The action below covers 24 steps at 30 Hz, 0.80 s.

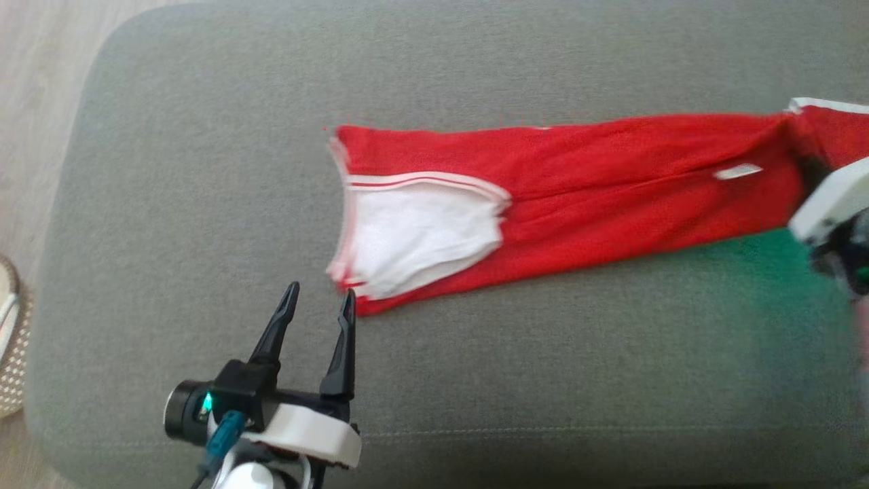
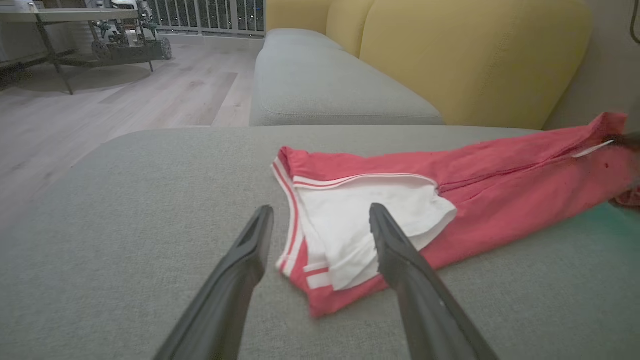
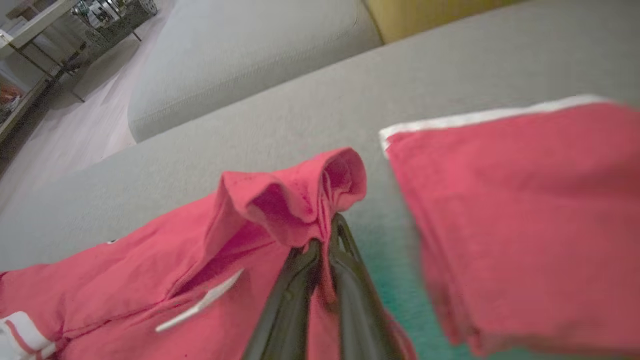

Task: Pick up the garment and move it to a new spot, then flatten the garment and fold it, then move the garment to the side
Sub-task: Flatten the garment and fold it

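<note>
The garment (image 1: 611,176) is red with white trim and lies stretched sideways across the grey cushion (image 1: 475,380). Its white-lined opening (image 1: 414,238) faces left. My left gripper (image 1: 320,291) stands open just in front of the garment's near-left corner; in the left wrist view that corner (image 2: 320,295) lies between the open fingers (image 2: 320,210). At the garment's right end, my right gripper (image 3: 325,235) is shut on a raised red fold (image 3: 295,200). Its white housing (image 1: 828,200) shows at the right edge of the head view. A further red panel with a white edge (image 3: 500,225) lies just beyond.
The cushion's rounded left edge drops to a pale wood floor (image 1: 34,102), where a patterned object (image 1: 10,339) sits. Beyond the cushion are a grey seat (image 2: 325,85), a yellow sofa back (image 2: 475,60) and a metal-legged table (image 2: 50,30).
</note>
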{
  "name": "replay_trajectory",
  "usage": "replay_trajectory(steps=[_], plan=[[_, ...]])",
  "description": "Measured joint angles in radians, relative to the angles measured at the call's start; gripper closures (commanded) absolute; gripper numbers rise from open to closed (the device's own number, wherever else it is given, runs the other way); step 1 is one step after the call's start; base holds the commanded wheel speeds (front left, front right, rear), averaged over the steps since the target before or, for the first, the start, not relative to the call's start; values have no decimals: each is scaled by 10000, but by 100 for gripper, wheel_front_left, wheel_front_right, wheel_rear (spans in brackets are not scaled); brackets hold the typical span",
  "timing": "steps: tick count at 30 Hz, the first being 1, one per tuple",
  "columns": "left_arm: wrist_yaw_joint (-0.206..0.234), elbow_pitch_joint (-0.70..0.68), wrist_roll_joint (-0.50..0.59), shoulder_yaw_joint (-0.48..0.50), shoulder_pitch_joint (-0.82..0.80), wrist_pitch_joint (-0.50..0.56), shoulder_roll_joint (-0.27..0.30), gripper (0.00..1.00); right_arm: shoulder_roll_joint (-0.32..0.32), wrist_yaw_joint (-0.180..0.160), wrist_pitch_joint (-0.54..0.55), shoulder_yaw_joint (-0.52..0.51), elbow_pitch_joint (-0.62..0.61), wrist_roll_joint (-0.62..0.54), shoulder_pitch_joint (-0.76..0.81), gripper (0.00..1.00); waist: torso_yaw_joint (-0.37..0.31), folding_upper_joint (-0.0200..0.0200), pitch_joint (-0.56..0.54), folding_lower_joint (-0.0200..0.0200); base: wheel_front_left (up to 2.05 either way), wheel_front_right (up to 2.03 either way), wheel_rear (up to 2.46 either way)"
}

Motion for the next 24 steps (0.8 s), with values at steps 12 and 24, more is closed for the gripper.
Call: replay_trajectory(steps=[12,24], plan=[[-382,117,255,349,78,0,-174,0,-947,0,997,-52,-1129,-92,-57,100,-340,0,-131,0,0,0,0],[-627,533,324,474,282,0,-349,0,221,0,2113,1749,-3714,915,-4,100,37,0,-372,0,0,0,0]])
